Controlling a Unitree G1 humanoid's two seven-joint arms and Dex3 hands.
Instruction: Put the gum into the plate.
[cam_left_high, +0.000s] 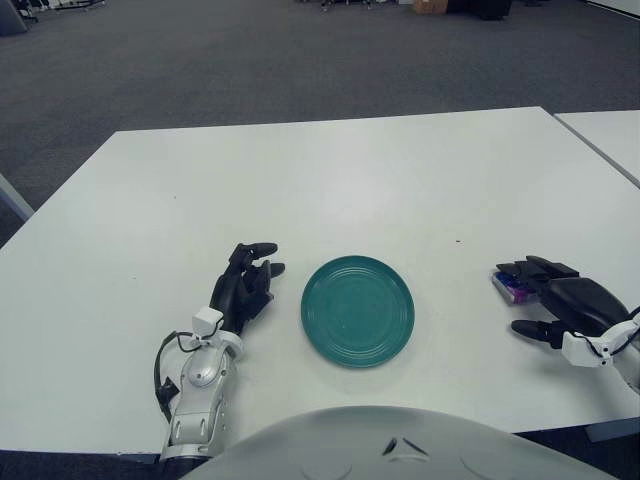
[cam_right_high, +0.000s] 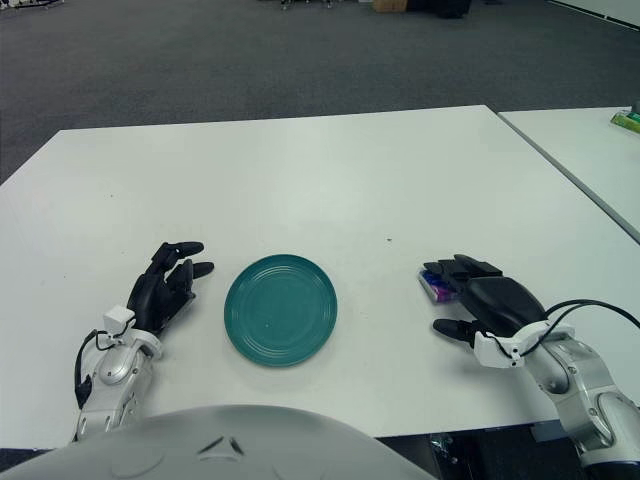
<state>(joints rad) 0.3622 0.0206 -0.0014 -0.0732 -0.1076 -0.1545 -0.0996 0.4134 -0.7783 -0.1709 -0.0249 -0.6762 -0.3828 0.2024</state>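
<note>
We see the right robot hand (cam_right_high: 478, 300) over the purple gum (cam_right_high: 437, 289) at the bench's (cam_right_high: 300, 170) right side, fingers draped across it, grip not yet closed. The green plate (cam_right_high: 280, 308) sits well apart at centre; the left robot hand (cam_right_high: 165, 285) shows beside it, fingers relaxed.
</note>
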